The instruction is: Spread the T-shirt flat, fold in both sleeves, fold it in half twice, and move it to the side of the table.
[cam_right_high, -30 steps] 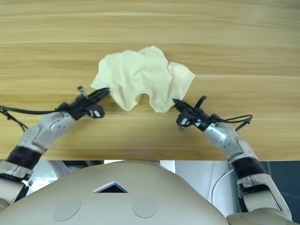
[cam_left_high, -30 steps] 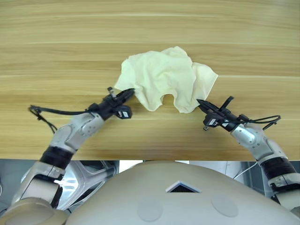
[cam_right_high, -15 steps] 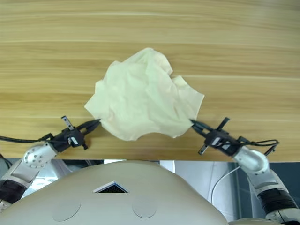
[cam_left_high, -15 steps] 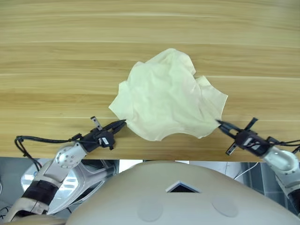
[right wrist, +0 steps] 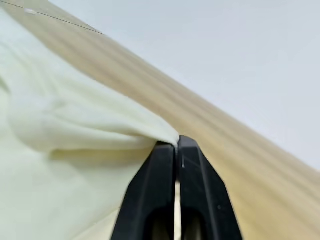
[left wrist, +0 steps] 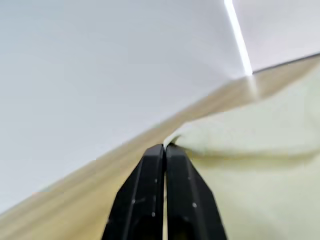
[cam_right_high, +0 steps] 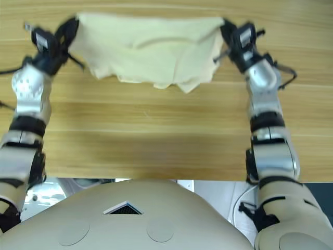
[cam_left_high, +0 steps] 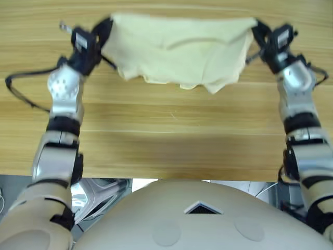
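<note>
Table [cam_left_high: 171, 135]: wide wood top. A broad stretch of bare wood shows below the shirt and out to both sides, so there's room to lay cloth down and later slide it aside. The near edge runs just in front of the robot. In the wrist views the far edge meets a white wall.

Shirt [cam_left_high: 179, 47]: pale yellow, held up over the far part of the table. Its top edge is pulled near-straight btwn the two grippers, and the rest hangs as a sheet w/ soft wrinkles. The lower edge is uneven, w/ a bunched bit hanging lowest toward the robot's right. Can't tell if that edge touches the wood.

Handling, as I judge it: light, limp, no stiffness. It follows the grips and sags wherever it's unsupported. Not fragile, not slippery, but a thin edge could pull free if the arms spread too wide. Corners are the best hold, as now. For the sleeves, take the cuff end.

L gripper [cam_left_high: 105, 25]: raised, pinching the shirt's left top corner. Its fingers [left wrist: 145, 195] are pressed together w/ the cloth edge at the tips.

R gripper [cam_left_high: 256, 27]: same height, pinching the right top corner. Its fingers [right wrist: 155, 190] are pressed together on a fold.
</note>
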Controlling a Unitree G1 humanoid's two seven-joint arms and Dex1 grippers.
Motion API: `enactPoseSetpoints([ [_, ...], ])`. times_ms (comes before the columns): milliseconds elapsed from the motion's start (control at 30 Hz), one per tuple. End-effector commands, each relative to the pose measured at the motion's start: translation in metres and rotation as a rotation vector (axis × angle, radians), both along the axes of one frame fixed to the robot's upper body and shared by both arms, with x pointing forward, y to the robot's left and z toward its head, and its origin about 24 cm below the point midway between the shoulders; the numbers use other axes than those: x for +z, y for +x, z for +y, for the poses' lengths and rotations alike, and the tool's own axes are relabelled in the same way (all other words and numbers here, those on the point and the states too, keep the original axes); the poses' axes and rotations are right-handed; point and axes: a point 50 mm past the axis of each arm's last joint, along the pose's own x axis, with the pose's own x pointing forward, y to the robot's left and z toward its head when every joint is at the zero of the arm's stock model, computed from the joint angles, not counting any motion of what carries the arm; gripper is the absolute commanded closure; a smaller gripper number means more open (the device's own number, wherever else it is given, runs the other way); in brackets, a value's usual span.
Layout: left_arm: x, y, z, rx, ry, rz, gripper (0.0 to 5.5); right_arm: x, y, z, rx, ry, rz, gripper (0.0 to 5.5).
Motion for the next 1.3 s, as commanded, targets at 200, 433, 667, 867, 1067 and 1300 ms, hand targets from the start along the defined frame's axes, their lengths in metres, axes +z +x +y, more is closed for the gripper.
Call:
enactPoseSetpoints([
  [200,0.164,0.074,-0.046,0.250,-0.518,-0.093,5.49,0.187,0.055,0.029,-0.544,0.220,-0.530,5.50],
  [433,-0.009,0.022,0.011,0.127,-0.082,0.152,5.49,0.041,0.022,0.003,-0.100,0.050,-0.191,5.50],
  [667,-0.133,-0.166,0.044,-0.305,0.303,0.380,5.49,-0.093,-0.173,-0.056,0.437,-0.352,0.343,5.50],
  [867,-0.130,-0.215,0.046,-0.358,0.309,0.446,5.49,-0.104,-0.211,-0.052,0.521,-0.389,0.507,5.50],
  [1067,-0.128,-0.221,0.043,-0.307,0.280,0.469,5.24,-0.102,-0.217,-0.028,0.648,-0.429,0.571,5.22],
  [1300,-0.136,-0.244,0.046,-0.230,0.206,0.549,4.24,-0.074,-0.228,-0.008,0.695,-0.333,0.546,4.15],
])
